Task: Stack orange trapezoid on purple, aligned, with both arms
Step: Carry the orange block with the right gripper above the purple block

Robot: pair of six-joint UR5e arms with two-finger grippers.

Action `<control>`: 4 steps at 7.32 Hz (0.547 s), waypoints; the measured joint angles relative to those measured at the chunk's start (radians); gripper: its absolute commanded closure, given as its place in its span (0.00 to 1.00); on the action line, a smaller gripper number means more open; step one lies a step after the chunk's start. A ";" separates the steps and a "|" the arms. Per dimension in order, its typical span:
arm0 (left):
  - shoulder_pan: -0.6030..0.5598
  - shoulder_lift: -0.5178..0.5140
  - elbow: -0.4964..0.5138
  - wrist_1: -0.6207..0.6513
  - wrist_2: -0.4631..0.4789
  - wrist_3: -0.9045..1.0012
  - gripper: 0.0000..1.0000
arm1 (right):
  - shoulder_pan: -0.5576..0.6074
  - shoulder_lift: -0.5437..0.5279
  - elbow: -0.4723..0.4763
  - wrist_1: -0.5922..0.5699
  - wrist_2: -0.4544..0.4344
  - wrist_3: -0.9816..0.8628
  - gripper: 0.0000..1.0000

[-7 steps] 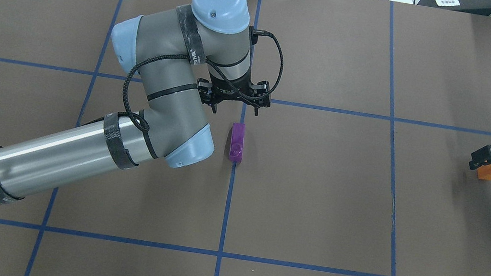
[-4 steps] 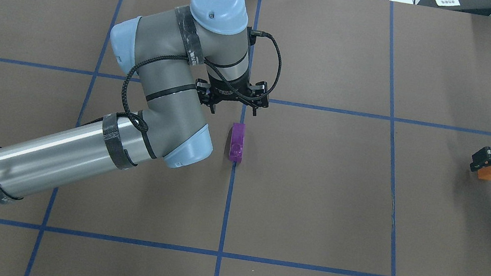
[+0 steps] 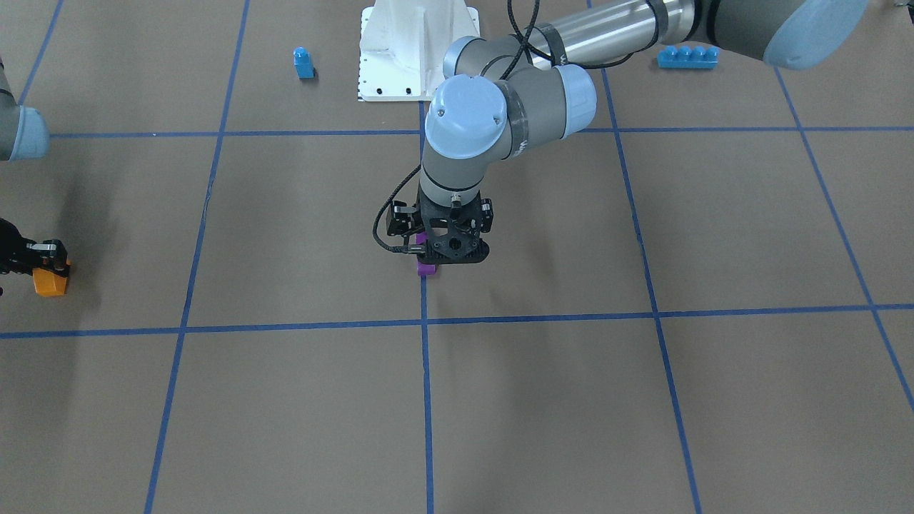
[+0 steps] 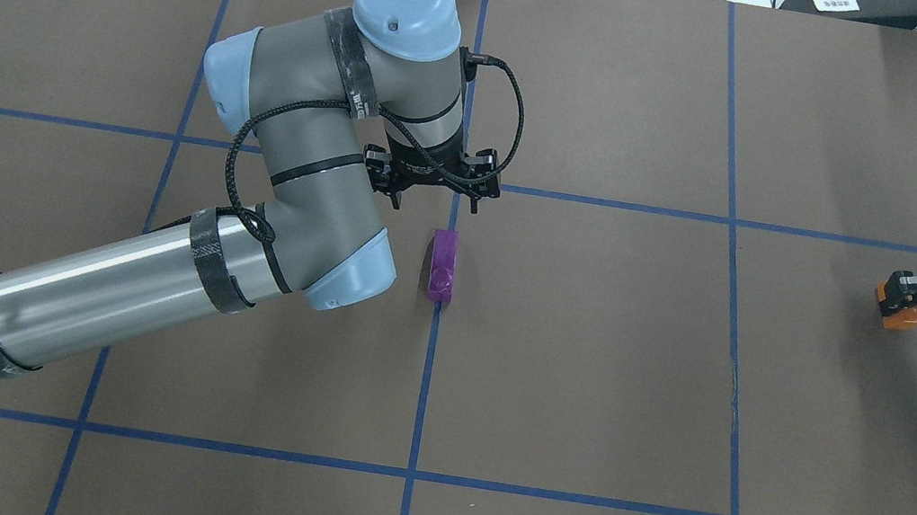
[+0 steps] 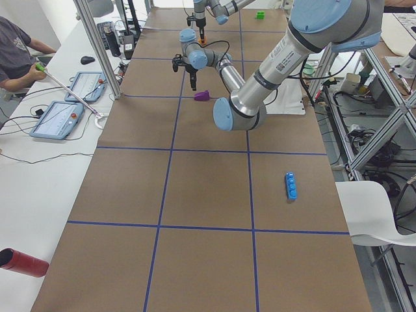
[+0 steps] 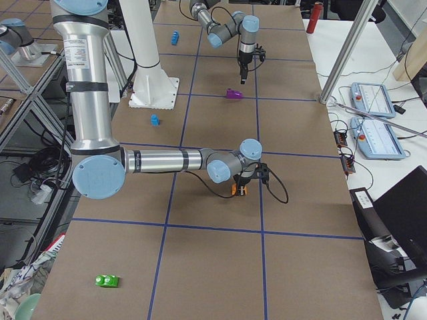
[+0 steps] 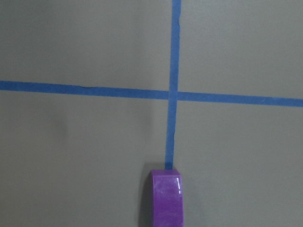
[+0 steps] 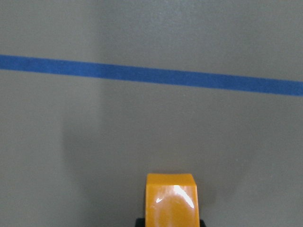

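Note:
The purple brick (image 4: 442,265) lies on the centre blue line, free of both grippers; it also shows in the front view (image 3: 426,268) and the left wrist view (image 7: 166,198). My left gripper (image 4: 435,204) hovers just beyond its far end, open and empty. The orange trapezoid (image 4: 900,312) is at the far right, held in my shut right gripper (image 4: 904,301) close above the table. It also shows in the front view (image 3: 50,283) and fills the bottom of the right wrist view (image 8: 171,201).
A blue single-stud brick (image 3: 303,63) and a long blue brick (image 3: 687,56) lie either side of the white base mount (image 3: 414,50). A green brick (image 6: 107,281) lies off to my right. An operator (image 5: 16,49) sits beside the table.
My right gripper has shifted a little toward the table's middle and away from me, carrying the orange trapezoid. My left arm has drifted very slightly; the purple brick has not moved.

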 measured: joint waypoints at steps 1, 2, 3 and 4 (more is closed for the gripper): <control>-0.008 0.013 -0.020 0.004 -0.001 0.000 0.00 | 0.003 0.022 0.022 -0.030 0.002 0.003 1.00; -0.025 0.060 -0.073 0.009 -0.009 0.003 0.00 | 0.000 0.060 0.063 -0.086 0.000 0.011 1.00; -0.056 0.132 -0.144 0.012 -0.036 0.009 0.00 | -0.015 0.109 0.110 -0.148 0.000 0.026 1.00; -0.092 0.204 -0.205 0.013 -0.069 0.018 0.00 | -0.051 0.170 0.148 -0.198 -0.003 0.069 1.00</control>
